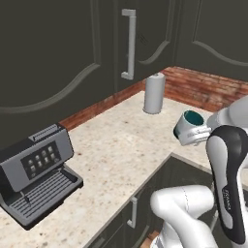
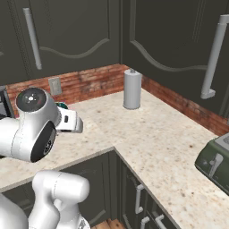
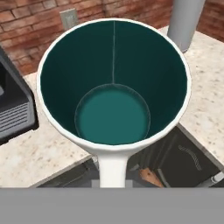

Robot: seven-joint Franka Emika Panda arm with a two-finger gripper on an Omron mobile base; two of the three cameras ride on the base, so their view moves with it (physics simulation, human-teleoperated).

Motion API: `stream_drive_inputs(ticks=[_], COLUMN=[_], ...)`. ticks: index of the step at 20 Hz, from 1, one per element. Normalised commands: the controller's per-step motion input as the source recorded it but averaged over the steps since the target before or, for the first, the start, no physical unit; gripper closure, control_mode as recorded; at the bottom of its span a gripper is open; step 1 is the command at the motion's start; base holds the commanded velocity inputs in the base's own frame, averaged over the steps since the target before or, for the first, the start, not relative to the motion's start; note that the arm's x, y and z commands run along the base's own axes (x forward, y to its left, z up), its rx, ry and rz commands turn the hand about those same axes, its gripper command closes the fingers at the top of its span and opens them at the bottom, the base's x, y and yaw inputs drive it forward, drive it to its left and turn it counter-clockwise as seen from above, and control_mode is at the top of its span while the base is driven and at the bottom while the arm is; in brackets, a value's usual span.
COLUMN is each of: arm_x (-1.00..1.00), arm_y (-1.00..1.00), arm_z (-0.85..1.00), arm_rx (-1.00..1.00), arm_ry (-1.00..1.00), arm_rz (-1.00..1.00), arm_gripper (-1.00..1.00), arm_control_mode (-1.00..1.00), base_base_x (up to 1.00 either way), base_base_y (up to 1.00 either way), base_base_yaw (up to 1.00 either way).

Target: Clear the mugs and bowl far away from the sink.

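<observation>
while the tool (image 3: 113, 181) pinches the white mug (image 1: 190, 127), it hangs above the counter (image 1: 116, 150) edge.

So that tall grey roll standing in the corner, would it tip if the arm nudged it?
Probably: the grey roll is tall on a narrow base, so a high push likely topples it. Being round, it may then roll across the counter. It looks light.

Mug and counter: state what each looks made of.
White mug: looks like glazed ceramic, with a smooth white outside and glossy teal lining, though it could be plastic. Counter: looks like polished stone, perhaps granite, with beige speckles and a flat sheen.
</observation>
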Motion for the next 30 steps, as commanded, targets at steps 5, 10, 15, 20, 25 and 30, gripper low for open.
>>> stream_drive_inputs(ticks=[5, 10, 15, 20, 25, 30], arm_x=[0.19, 0.17, 0.65, 0.79, 0.58, 0.46], arm_y=[0.19, 0.25, 0.29, 0.25, 0.28, 0.25], arm_z=[-0.62, -0.5, -0.47, -0.54, -0.47, -0.39], arm_rx=[-0.02, -0.05, -0.08, -0.1, -0.06, -0.02], arm_ry=[0.07, 0.05, 0.04, 0.05, 0.04, 0.02], arm_rz=[0.21, 0.19, 0.07, 0.0, 0.01, 0.03], arm_gripper=[1.0, 1.0, 1.0, 1.0, 1.0, 1.0], arm_control_mode=[-1.0, -1.0, -1.0, -1.0, -1.0, -1.0], base_base_x=[0.0, 0.0, 0.0, 0.0, 0.0, 0.0], base_base_y=[0.0, 0.0, 0.0, 0.0, 0.0, 0.0], base_base_yaw=[0.0, 0.0, 0.0, 0.0, 0.0, 0.0])
